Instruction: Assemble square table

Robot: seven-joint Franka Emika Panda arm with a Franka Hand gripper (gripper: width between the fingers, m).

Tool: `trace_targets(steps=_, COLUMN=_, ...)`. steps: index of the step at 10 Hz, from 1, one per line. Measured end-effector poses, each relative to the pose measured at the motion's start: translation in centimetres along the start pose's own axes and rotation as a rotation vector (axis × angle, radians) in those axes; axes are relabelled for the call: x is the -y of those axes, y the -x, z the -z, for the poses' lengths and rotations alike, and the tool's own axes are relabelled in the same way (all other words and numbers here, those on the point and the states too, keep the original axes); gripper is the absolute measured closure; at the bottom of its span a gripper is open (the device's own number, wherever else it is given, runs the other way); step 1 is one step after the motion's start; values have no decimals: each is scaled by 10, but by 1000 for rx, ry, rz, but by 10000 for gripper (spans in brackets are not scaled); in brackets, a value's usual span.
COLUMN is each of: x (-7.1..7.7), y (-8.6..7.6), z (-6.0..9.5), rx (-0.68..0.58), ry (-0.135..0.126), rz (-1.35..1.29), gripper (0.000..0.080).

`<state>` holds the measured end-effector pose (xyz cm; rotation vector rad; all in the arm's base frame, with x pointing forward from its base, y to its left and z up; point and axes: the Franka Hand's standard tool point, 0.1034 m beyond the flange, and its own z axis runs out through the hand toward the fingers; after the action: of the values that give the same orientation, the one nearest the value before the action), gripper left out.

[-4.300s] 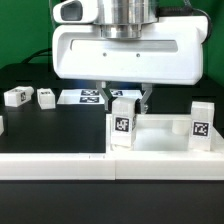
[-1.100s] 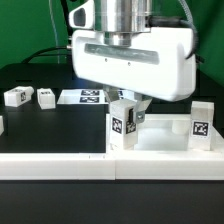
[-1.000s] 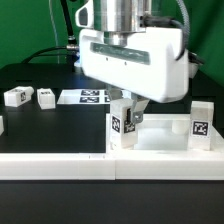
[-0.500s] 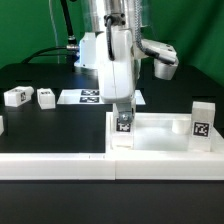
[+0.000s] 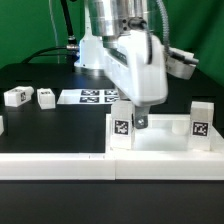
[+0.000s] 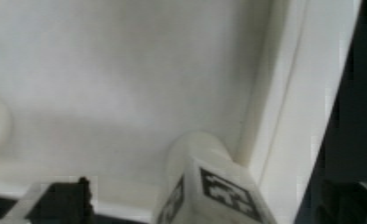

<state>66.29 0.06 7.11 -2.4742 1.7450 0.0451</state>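
The white square tabletop [image 5: 160, 142] lies upside down at the front of the exterior view's right. One white tag-marked leg [image 5: 122, 128] stands at its left corner, and a second leg [image 5: 200, 120] stands at its right corner. My gripper [image 5: 130, 114] hangs over the left leg, its body turned at an angle, with one dark fingertip [image 5: 140, 120] just right of the leg. In the wrist view the leg [image 6: 215, 190] stands on the tabletop [image 6: 127, 80] near the rim. A black finger [image 6: 64, 202] is beside the leg with a gap, so the jaws look open.
Two loose white legs [image 5: 18, 96] [image 5: 45, 97] lie on the black table at the exterior view's left. The marker board [image 5: 98, 96] lies behind the gripper. A long white rail [image 5: 60, 166] runs along the front edge.
The gripper has turned about its vertical axis over the left leg, from facing broadside to angled. The leg still stands at the corner, its tag facing front.
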Motion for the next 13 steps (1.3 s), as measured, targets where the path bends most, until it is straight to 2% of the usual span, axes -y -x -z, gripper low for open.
trace_targets(steps=3, x=0, y=-1, z=0, rx=-2, ry=2, rz=167, gripper=152)
trace_targets(steps=6, x=0, y=-10, z=3, rx=-53, ry=40, rz=676, gripper=150)
trace_targets(steps=8, x=4, y=-18, z=5, rx=-99, ry=26, rz=937, gripper=150)
trace_targets(steps=9, x=4, y=-18, z=5, rx=-98, ry=24, rz=905, gripper=150)
trace_targets(steps=11, x=4, y=-18, z=5, rx=-98, ry=20, rz=840, gripper=411)
trace_targets(steps=12, x=4, y=-18, z=4, rx=-97, ry=15, rz=758, gripper=411)
trace_targets(steps=13, x=4, y=-17, z=4, rx=-96, ry=9, rz=658, gripper=511)
